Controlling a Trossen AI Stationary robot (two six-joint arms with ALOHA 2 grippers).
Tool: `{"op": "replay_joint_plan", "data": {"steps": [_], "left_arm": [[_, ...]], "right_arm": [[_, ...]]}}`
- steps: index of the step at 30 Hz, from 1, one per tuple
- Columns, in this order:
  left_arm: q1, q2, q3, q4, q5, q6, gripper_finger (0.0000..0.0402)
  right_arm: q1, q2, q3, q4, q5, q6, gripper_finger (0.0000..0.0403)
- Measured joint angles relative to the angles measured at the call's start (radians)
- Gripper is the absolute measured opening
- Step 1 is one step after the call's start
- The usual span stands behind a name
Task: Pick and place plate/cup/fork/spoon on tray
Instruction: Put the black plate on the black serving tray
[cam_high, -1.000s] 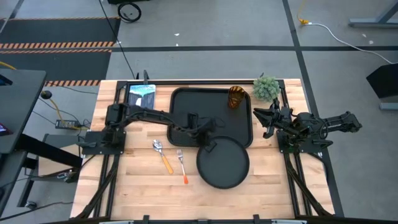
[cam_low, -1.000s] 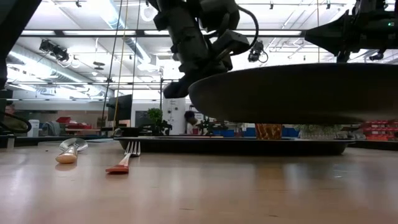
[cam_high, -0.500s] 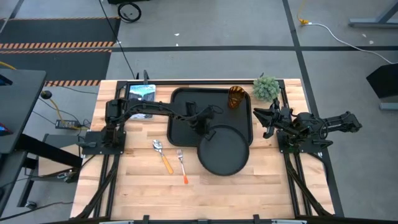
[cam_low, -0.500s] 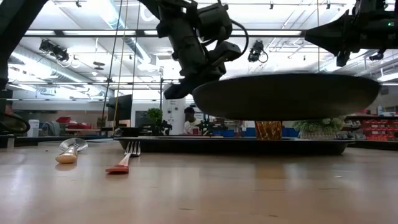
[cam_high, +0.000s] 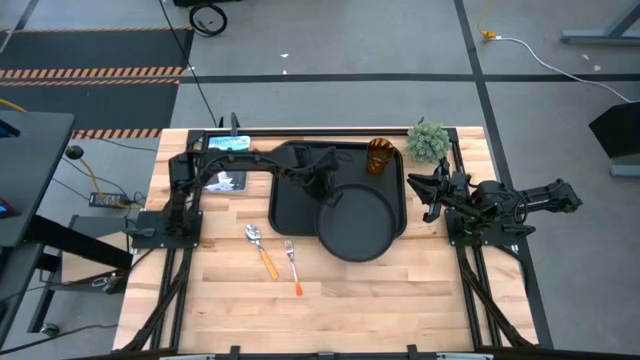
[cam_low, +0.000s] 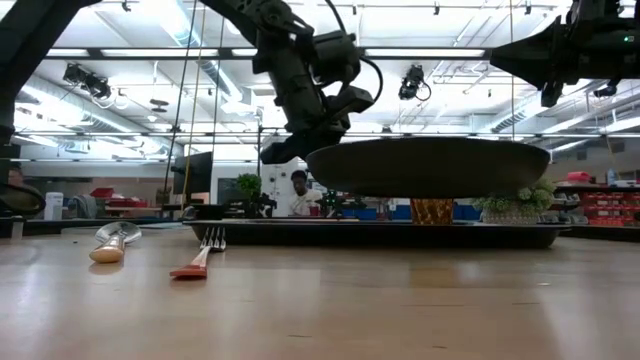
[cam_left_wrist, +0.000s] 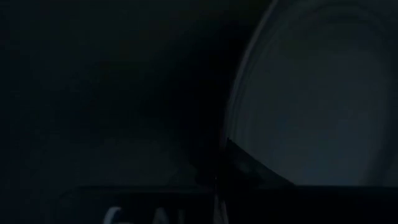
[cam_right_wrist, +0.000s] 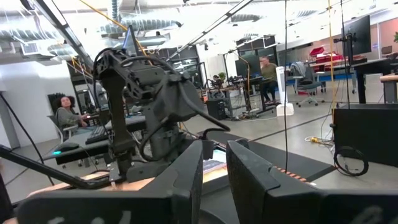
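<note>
My left gripper (cam_high: 327, 192) is shut on the round black plate (cam_high: 357, 222) and holds it in the air over the right near part of the black tray (cam_high: 295, 175). In the low view the plate (cam_low: 430, 165) hangs above the tray (cam_low: 380, 236). The amber cup (cam_high: 380, 155) stands upright in the tray's far right corner. The spoon (cam_high: 262, 250) and the fork (cam_high: 293, 266) lie flat on the table in front of the tray's left part. My right gripper (cam_right_wrist: 214, 163) waits at the table's right edge, its fingers nearly together, empty. My left gripper pinches the plate's rim (cam_low: 316, 158) on its far left side, one finger inside and one outside. The fingers (cam_left_wrist: 249, 167) come slanting down from the far left. The plate hangs about level, lifted clear of the tray, its near part reaching past the tray's near rim.
A small green potted plant (cam_high: 428, 141) stands at the far right, beside the tray. A blue-and-white flat item (cam_high: 226, 160) lies at the far left under my left arm. Bare wood lies in front of the tray (cam_high: 420, 300). People sit in the room behind.
My left gripper has carried the plate toward the table's far edge, from the bare wood in front of the tray to above the tray's right near part. The plate has stayed level and clear of the table throughout.
</note>
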Motion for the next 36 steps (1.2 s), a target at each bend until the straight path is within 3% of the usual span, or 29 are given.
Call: {"op": "replay_joint_plan", "data": {"steps": [16,26,36], "left_arm": [[0.132,0.000,0.000,-0.012,0.010,0.062,0.0011],[0.165,0.000,0.000,0.023,-0.128,0.067,0.0011],[0.162,0.047,0.000,0.051,-0.149,0.065,0.0011]], "right_arm": [[0.000,0.000,0.000,0.000,0.000,0.000,0.0078],[0.000,0.000,0.000,0.000,0.000,0.000,0.0078],[0.000,0.000,0.000,0.000,0.001,0.000,0.0078]]}}
